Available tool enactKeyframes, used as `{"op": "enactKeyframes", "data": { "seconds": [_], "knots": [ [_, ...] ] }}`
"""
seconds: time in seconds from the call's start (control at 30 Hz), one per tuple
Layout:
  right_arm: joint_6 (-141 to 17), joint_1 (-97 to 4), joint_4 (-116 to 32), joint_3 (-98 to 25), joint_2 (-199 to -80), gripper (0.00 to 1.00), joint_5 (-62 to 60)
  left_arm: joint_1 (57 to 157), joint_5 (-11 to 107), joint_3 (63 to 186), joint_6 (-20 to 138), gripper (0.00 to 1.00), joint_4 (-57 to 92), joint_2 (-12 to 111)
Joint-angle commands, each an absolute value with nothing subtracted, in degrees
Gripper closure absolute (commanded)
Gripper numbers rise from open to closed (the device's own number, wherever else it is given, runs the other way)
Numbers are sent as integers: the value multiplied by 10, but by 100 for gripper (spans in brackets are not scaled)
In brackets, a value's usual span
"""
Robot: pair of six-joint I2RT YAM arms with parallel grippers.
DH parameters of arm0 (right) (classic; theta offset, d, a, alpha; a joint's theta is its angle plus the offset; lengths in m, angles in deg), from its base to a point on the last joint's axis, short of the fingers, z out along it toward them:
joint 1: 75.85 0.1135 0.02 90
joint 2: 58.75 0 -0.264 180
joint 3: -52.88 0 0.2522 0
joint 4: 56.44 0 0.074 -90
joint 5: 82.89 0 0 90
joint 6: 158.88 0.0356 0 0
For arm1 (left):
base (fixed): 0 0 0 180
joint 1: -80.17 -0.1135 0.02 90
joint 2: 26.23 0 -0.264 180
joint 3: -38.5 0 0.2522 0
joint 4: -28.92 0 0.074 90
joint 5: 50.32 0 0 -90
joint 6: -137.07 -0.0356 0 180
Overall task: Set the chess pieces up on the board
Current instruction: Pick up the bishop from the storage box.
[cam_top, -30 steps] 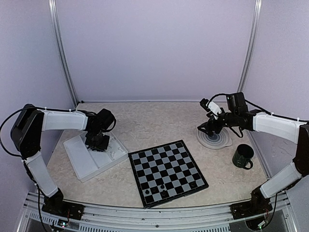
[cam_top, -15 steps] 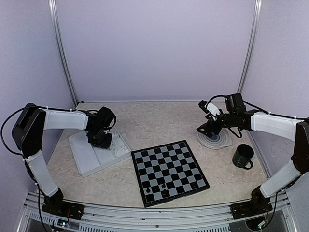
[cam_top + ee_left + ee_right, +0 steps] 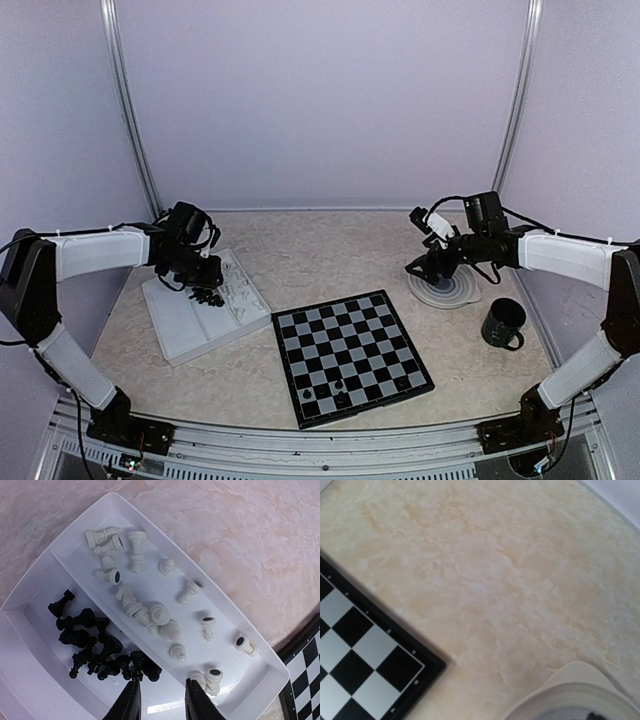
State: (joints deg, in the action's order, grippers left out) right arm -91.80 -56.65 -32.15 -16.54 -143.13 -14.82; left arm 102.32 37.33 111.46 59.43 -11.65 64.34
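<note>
The board lies at the table's centre, with several black chess pieces standing near its front edge. In the left wrist view, loose black pieces fill one compartment of a white tray and white pieces lie in the other. My left gripper hovers over the tray's far half, open. Nothing sits between its fingers; one tip is just beside a black piece. My right gripper hangs over the round plate's left edge. Its fingers do not show in its own wrist view, which holds a board corner.
The white tray sits left of the board. A round grey ringed plate lies at the right, and its rim shows in the right wrist view. A dark green mug stands in front of the plate.
My left arm has pulled back to the left over the tray, uncovering the black pieces. The tray slid slightly away earlier on. The right arm has barely moved.
</note>
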Motion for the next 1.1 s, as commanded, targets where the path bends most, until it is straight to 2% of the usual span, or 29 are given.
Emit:
{"op": "enactKeyframes", "data": {
  "seconds": [0.0, 0.4, 1.07],
  "knots": [
    [-921, -571, -311, -180, -1434, 9, -161, 1007, 439, 1096, 519, 68, -98, 637],
    [-924, -571, -304, -182, -1439, 9, -173, 986, 470, 1043, 394, 73, -46, 619],
    [-937, -571, -267, -203, -1454, 12, -215, 982, 462, 1066, 372, 83, -20, 696]
  ]
}}
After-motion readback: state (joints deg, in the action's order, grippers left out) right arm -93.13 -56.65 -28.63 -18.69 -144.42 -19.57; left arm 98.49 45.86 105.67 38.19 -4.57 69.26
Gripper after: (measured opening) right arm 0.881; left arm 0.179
